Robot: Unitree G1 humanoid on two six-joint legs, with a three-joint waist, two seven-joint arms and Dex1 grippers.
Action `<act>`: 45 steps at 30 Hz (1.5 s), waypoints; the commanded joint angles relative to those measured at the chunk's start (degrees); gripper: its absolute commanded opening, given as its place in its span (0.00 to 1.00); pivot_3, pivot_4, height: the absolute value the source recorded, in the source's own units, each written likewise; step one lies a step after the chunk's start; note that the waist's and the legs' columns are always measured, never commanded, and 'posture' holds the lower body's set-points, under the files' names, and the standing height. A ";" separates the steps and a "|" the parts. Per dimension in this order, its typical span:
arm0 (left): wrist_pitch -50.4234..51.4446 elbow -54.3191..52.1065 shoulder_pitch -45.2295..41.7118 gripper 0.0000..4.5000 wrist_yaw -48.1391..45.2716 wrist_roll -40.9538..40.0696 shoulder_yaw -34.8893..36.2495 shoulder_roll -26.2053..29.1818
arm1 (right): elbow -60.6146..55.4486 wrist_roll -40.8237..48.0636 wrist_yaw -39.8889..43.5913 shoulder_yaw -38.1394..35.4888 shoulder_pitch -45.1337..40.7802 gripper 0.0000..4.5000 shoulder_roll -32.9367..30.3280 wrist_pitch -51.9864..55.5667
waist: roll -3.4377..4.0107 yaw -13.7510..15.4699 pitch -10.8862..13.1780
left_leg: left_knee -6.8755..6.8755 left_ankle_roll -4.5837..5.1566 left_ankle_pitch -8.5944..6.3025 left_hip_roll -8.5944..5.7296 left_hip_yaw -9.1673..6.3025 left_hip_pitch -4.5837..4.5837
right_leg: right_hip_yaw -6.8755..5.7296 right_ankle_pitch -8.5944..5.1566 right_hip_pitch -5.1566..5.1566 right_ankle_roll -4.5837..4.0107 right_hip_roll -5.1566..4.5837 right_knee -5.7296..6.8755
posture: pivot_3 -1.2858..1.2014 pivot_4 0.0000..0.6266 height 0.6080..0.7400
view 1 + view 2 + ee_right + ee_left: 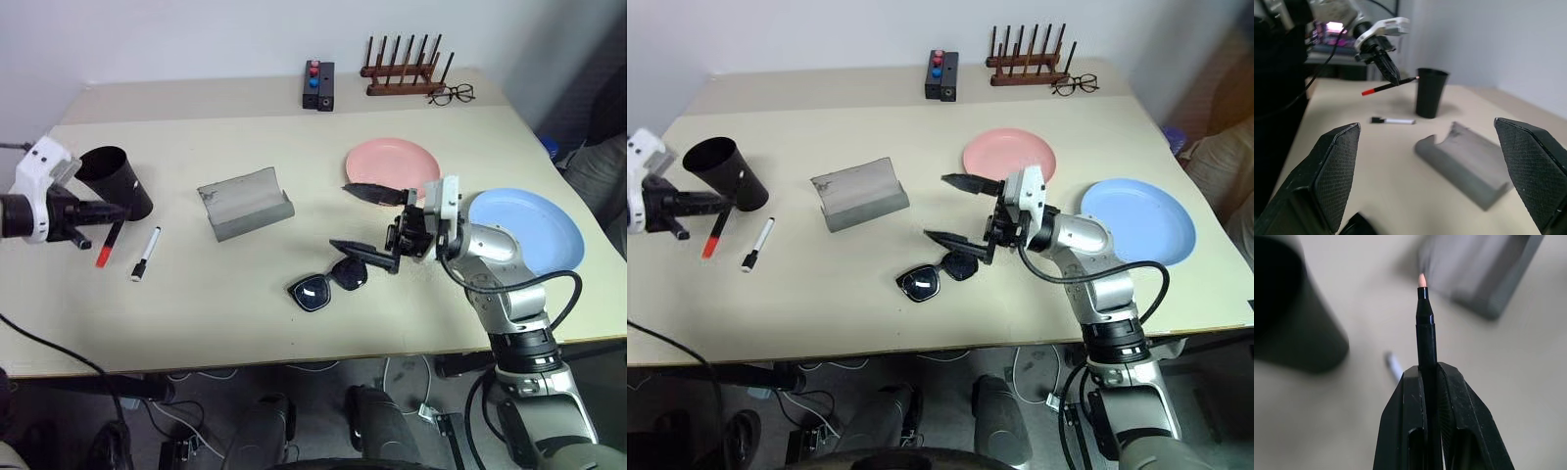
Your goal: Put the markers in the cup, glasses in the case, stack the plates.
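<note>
Left end effector (1392, 74) clamped on red-capped marker (1388, 86), in air just beside black cup (1430, 92). Right end effector (965, 211) wide apart above sunglasses (939, 275). Tilt marker upright over rim, then release.

Even, bright diffuse indoor light, soft faint shadows beneath the cup (116, 182) and case (245, 202), no harsh glare on the table (294, 323), left wrist view background heavily blurred, marker (1426, 328) fairly sharp, right wrist foreground fingers fairly sharp.
</note>
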 commanded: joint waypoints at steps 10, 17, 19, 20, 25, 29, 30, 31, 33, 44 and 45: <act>-34.16 21.56 -18.47 0.00 17.00 -0.73 9.02 -8.45 | 1.60 1.50 -2.92 -2.95 -3.37 1.00 1.24 -0.95 | -0.05 -0.16 -0.03 | 0.05 -0.34 0.19 -0.03 0.03 -0.05 | -0.01 0.01 -0.03 0.01 -0.02 -0.04 | 0.52 0.24 1.00; -46.07 35.02 -23.80 0.00 22.74 -0.94 11.44 -7.70 | 1.21 1.07 -3.38 -2.91 -2.88 1.00 1.01 -1.30 | -0.05 -0.16 -0.03 | 0.05 -0.32 0.19 -0.04 0.05 -0.06 | -0.01 0.01 -0.05 0.01 -0.01 -0.02 | 0.52 0.24 1.00; -48.63 37.88 -22.87 0.00 23.68 -0.79 11.93 -8.26 | 1.25 0.75 -3.40 -2.83 -2.86 1.00 0.97 -1.49 | -0.05 -0.17 -0.03 | 0.05 -0.32 0.19 -0.04 0.05 -0.05 | -0.01 0.01 -0.05 0.02 -0.01 -0.01 | 0.52 0.24 1.00; -49.64 38.99 -22.30 0.00 24.05 -0.89 12.26 -8.63 | 1.27 0.56 -3.40 -2.78 -2.87 1.00 0.94 -1.60 | -0.05 -0.16 -0.03 | 0.05 -0.32 0.19 -0.04 0.05 -0.06 | -0.02 0.01 -0.05 0.02 -0.01 -0.01 | 0.52 0.24 1.00; -54.80 40.66 -19.02 0.00 24.66 -2.57 14.19 -12.42 | 1.32 -0.30 -3.61 -2.66 -2.85 1.00 0.68 -2.13 | -0.08 0.06 -0.05 | 0.09 -0.31 0.19 -0.05 0.04 -0.06 | -0.02 0.01 -0.04 0.02 -0.02 0.02 | 0.52 0.24 1.00; -55.69 42.18 -18.02 0.00 25.16 -4.83 16.71 -14.44 | 1.42 -0.49 -3.72 -2.73 -2.99 1.00 0.58 -2.03 | -0.13 -0.05 -0.07 | 0.14 -0.31 0.19 -0.05 0.03 -0.13 | -0.03 0.01 -0.07 0.02 -0.02 0.02 | 0.52 0.24 1.00; -56.18 42.65 -17.69 0.00 26.08 -4.67 16.89 -14.64 | 1.41 -0.52 -3.74 -2.71 -3.02 1.00 0.57 -1.99 | -0.13 -0.09 -0.07 | 0.14 -0.31 0.19 -0.04 0.03 -0.16 | -0.03 0.01 -0.12 0.02 -0.01 0.02 | 0.52 0.24 1.00; -56.25 42.81 -17.41 0.00 25.86 -4.79 16.95 -14.87 | 1.37 -0.62 -3.72 -2.67 -3.05 1.00 0.51 -2.06 | -0.13 -0.17 -0.07 | 0.14 -0.32 0.19 -0.04 0.03 -0.18 | -0.03 0.01 -0.14 0.02 -0.01 0.04 | 0.52 0.24 1.00; -57.30 42.99 -16.54 0.00 26.85 -4.13 16.65 -15.30 | 1.50 -0.69 -3.84 -2.71 -3.17 1.00 0.47 -2.06 | -0.12 -0.32 -0.07 | 0.13 -0.32 0.19 -0.04 0.04 -0.18 | -0.02 0.01 -0.17 0.02 -0.01 0.05 | 0.52 0.24 1.00; -58.39 42.60 -15.76 0.70 27.59 -3.77 16.48 -14.99 | 1.29 -1.12 -4.20 -2.60 -2.80 1.00 0.29 -2.35 | -0.13 -0.14 -0.07 | 0.14 -0.31 0.19 -0.05 0.04 -0.22 | -0.02 0.01 -0.19 0.02 -0.02 0.06 | 0.52 0.24 1.00; -58.09 42.43 -15.81 0.82 27.17 -3.95 16.47 -15.10 | 1.29 -1.12 -4.20 -2.58 -2.83 1.00 0.35 -2.30 | -0.13 -0.14 -0.07 | 0.14 -0.31 0.19 -0.05 0.04 -0.22 | -0.02 0.01 -0.19 0.02 -0.02 0.06 | 0.52 0.24 1.00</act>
